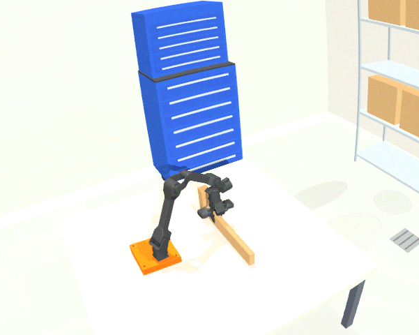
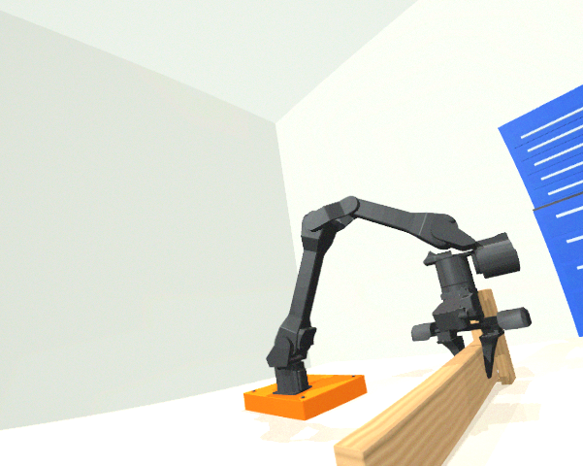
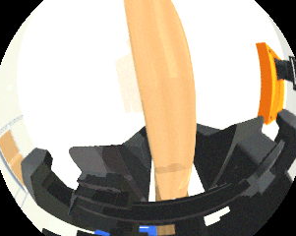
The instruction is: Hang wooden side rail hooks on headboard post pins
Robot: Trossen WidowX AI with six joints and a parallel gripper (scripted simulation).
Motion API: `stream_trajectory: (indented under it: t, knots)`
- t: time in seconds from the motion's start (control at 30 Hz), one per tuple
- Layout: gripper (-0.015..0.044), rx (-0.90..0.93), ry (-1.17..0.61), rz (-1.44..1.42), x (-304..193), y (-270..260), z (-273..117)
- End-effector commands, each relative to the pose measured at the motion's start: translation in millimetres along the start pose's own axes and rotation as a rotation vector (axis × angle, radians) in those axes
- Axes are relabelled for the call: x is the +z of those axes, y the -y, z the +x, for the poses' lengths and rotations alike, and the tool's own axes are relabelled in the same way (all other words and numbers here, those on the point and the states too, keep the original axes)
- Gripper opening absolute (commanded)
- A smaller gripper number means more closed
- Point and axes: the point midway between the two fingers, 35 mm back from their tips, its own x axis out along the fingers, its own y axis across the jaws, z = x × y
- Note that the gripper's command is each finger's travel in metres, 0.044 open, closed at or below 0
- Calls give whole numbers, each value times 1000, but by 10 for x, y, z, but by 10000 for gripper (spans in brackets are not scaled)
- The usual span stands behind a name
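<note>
The wooden side rail [image 1: 234,239] [image 2: 421,406] [image 3: 162,74] stands on its narrow edge and runs up to the headboard post. My gripper [image 1: 212,217] [image 2: 473,363] [image 3: 172,129] is shut on the rail close to its post end, one finger on each side. The headboard post [image 1: 202,193] [image 2: 488,302] stands upright just beyond the gripper. The rail's far end appears to rest on the table in the top view; its underside is cut off in the exterior view. The steel hooks, the slot and the pins are hidden, so whether the hooks sit on the pins cannot be told.
The arm's orange base plate [image 1: 155,257] [image 2: 307,403] [image 3: 266,84] is to one side of the rail. A blue drawer cabinet [image 1: 199,118] [image 2: 572,241] stands behind the table [image 1: 216,299]. A shelf rack with boxes [image 1: 382,99] stands at the right in the top view.
</note>
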Motion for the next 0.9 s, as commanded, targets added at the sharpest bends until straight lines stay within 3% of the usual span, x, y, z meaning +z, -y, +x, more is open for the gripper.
stream_trajectory:
  t: [0.0, 0.87]
  knots:
    - [0, 10, -6, 4, -14, -22, -39]
    - [0, 10, -6, 4, -41, -27, -38]
